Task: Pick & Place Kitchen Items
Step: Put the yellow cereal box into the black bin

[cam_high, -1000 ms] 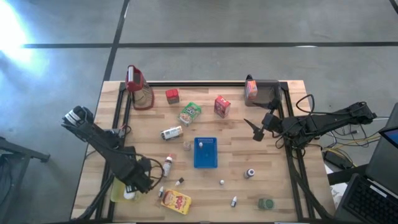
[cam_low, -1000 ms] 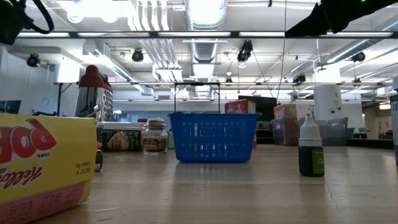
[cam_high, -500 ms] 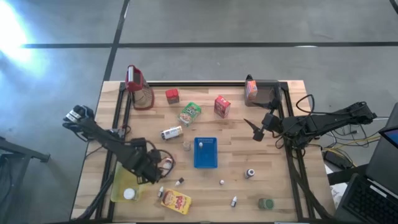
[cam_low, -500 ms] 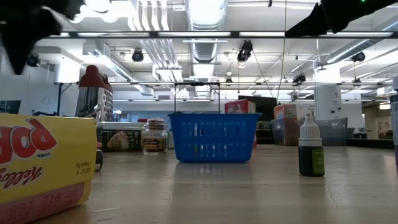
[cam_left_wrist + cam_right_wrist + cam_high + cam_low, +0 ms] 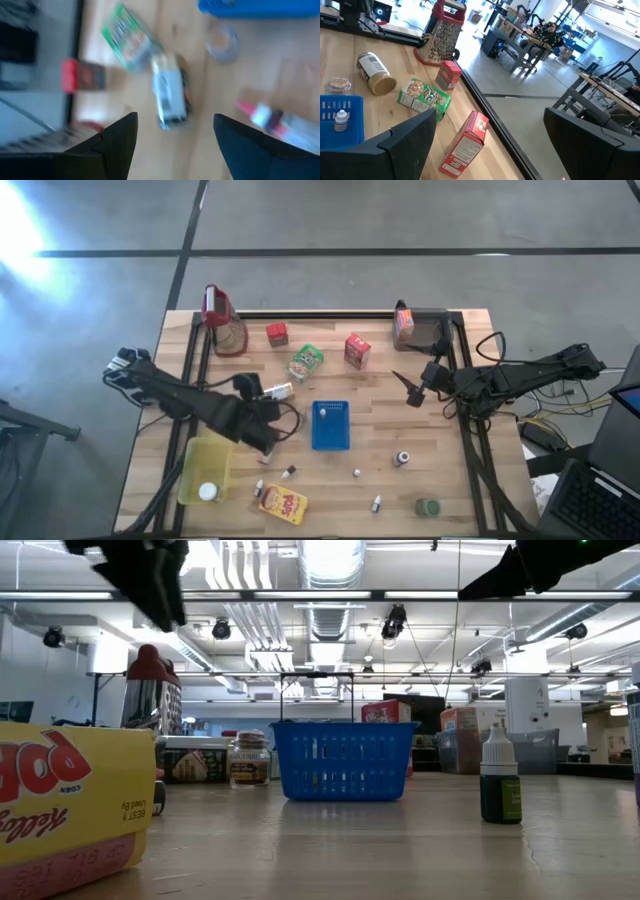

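Kitchen items lie scattered on the wooden table: a jar on its side [image 5: 277,392] [image 5: 170,95], a green packet [image 5: 306,362], a small red box [image 5: 277,334], a red carton [image 5: 357,351] [image 5: 467,142], a red-capped bottle [image 5: 272,120] and a yellow packet [image 5: 283,503]. My left gripper [image 5: 268,425] [image 5: 175,125] hangs open above the table, left of the blue tray [image 5: 331,425], with nothing between its fingers. My right gripper [image 5: 412,390] [image 5: 490,117] waits open in the air at the right.
A yellow container [image 5: 205,470] at the front left holds a white-capped item [image 5: 207,492]. A tall metal grater with a red top [image 5: 225,320] stands far left. An orange carton [image 5: 403,325], small bottles [image 5: 377,503] and a green tin [image 5: 428,507] lie around.
My left gripper has risen from over the yellow container and swung toward the table's right and far side, turning as it went. It now looks down on the lying jar. The container and its white-capped item stay where they were.
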Tool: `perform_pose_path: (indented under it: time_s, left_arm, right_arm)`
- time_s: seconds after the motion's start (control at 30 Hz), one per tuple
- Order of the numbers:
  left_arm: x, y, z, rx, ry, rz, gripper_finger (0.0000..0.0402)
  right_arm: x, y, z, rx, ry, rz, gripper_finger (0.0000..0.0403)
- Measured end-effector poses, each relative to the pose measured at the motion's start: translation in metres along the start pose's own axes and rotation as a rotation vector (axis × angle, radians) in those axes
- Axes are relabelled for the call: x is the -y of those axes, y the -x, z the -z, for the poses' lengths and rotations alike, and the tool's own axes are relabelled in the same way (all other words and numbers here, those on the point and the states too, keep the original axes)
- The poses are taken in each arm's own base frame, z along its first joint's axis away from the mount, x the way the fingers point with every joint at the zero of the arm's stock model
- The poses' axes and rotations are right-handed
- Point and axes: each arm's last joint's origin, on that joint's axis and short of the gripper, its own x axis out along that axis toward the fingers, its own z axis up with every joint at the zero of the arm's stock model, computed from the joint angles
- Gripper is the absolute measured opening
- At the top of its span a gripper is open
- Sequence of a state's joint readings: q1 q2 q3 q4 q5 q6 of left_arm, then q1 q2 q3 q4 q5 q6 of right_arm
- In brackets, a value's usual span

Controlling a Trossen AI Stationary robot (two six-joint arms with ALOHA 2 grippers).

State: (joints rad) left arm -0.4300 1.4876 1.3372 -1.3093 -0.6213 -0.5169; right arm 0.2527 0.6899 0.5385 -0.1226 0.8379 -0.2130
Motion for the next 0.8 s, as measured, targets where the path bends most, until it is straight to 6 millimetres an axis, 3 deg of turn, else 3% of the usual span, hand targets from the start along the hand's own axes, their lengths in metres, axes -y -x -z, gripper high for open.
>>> perform_pose_path:
  time_s: [0.13,0.27,0.57,0.8]
  left_arm:
    - [-0.003,0.0,-0.007,0.086,0.027,-0.076,0.0265]
    - [0.0,-0.002,-0.009,0.092,0.044,-0.042,0.0265]
    - [0.028,0.005,-0.014,0.081,-0.056,0.408,0.0265]
    - [0.047,0.018,-0.012,0.167,-0.075,0.474,0.0265]
  right_arm:
    - [0.0,0.0,0.0,0.0,0.003,0.0,0.0364]
    - [0.0,0.0,0.0,-0.001,0.002,0.0,0.0364]
    - [0.0,0.0,0.0,-0.001,0.004,0.0,0.0364]
    - [0.0,0.0,0.0,-0.001,0.005,0.0,0.0364]
